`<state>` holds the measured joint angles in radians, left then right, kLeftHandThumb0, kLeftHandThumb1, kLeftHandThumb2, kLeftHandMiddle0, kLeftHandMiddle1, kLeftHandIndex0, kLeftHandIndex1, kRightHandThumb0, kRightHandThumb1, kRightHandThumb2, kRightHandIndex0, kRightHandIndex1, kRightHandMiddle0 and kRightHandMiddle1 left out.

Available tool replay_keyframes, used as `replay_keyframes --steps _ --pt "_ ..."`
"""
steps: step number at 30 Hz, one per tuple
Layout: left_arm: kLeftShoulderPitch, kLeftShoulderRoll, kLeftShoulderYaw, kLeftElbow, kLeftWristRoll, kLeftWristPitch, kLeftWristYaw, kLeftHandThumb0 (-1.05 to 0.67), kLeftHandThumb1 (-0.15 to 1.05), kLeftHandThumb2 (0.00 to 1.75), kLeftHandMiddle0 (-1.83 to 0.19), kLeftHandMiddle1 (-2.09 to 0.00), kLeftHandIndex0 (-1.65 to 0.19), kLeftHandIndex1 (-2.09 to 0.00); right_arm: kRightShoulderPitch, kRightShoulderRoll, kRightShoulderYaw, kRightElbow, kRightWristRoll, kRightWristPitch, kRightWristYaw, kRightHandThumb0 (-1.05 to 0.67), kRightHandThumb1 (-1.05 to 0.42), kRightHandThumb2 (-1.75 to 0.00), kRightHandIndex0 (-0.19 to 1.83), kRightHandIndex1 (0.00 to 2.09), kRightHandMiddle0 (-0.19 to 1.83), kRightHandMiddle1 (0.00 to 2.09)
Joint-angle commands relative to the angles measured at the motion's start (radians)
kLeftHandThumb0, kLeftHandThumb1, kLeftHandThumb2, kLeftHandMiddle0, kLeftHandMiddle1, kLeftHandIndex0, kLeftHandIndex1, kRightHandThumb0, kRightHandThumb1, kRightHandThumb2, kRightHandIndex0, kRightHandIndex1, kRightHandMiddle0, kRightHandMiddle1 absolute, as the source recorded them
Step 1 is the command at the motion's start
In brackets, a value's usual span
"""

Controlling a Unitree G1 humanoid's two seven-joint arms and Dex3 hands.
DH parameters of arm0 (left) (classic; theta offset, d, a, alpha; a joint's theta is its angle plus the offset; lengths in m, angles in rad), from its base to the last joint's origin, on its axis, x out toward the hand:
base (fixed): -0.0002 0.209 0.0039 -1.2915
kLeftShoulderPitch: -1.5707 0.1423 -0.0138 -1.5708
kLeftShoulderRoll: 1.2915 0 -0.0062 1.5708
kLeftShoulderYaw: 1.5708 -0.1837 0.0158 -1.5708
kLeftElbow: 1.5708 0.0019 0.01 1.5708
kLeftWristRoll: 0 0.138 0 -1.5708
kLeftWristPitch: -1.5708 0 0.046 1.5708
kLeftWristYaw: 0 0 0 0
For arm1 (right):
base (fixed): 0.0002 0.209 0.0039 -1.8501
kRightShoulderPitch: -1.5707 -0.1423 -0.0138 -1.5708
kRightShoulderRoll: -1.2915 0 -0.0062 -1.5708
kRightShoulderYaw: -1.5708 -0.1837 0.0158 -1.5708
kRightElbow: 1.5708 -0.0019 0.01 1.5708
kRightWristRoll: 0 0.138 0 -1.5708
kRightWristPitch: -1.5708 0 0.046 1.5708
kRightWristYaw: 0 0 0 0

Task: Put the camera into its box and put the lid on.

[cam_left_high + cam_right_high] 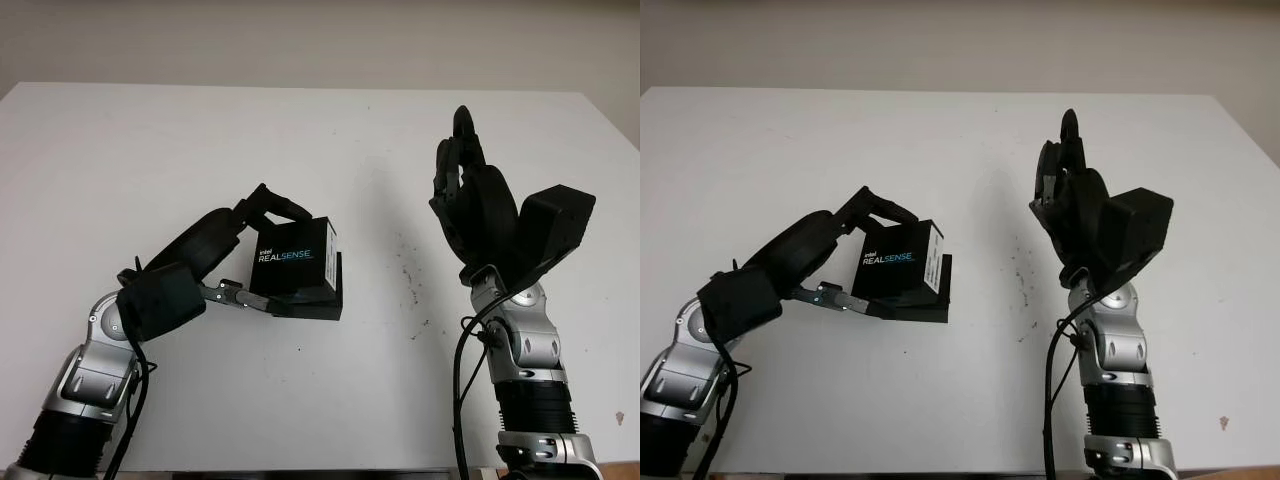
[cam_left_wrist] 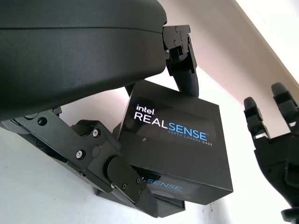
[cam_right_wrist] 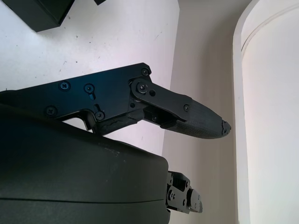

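My left hand [image 1: 272, 256] is shut on the black box lid [image 1: 298, 260] printed "intel REALSENSE" [image 2: 174, 131]. One finger [image 2: 184, 70] lies over the lid's far edge and the thumb [image 2: 122, 179] presses on its near side. The lid is tilted, with its printed face turned toward me. It sits partly over the black box base [image 1: 328, 300], which lies on the white table [image 1: 150, 150]. What is inside the base is hidden by the lid. To the right of the box, my right hand [image 1: 468, 185] is open and raised above the table, holding nothing.
Small dark specks [image 1: 408, 275] mark the table between the box and the right arm. The table's far edge [image 1: 300, 88] meets a pale wall. A corner of the black box [image 3: 44, 14] appears in the right wrist view.
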<state>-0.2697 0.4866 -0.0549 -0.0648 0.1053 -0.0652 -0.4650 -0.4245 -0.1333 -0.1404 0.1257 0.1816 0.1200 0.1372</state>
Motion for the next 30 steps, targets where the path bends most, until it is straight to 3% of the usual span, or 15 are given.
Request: replay_keyframes --steps 1,7,23,30 --pt "-0.007 0.015 0.016 -0.049 -0.012 0.027 -0.011 -0.22 1.03 0.05 -0.18 -1.69 -0.15 -1.42 0.007 0.000 0.003 -0.012 -0.001 -0.002 0.002 -0.60 -1.05 -0.73 -0.19 0.00 -0.19 0.00" --pt "-0.002 0.026 0.008 -0.114 0.002 0.109 -0.023 -0.21 1.03 0.05 -0.22 -1.60 -0.16 -1.40 0.010 0.005 0.002 -0.009 0.003 -0.008 0.002 -0.59 -1.05 -0.73 -0.19 0.00 -0.19 0.00" --pt "-0.022 -0.008 -0.058 -0.187 0.135 0.306 0.025 -0.17 1.02 0.05 -0.35 -1.76 -0.17 -1.51 0.011 0.008 0.009 -0.010 -0.006 -0.010 -0.005 -0.62 -1.05 -0.72 -0.19 0.00 -0.19 0.00" --pt "-0.055 -0.027 -0.085 -0.184 0.186 0.337 0.044 -0.16 1.01 0.05 -0.37 -1.77 -0.18 -1.62 0.010 0.011 0.015 -0.008 -0.006 -0.012 -0.003 -0.62 -1.05 -0.72 -0.19 0.00 -0.19 0.00"
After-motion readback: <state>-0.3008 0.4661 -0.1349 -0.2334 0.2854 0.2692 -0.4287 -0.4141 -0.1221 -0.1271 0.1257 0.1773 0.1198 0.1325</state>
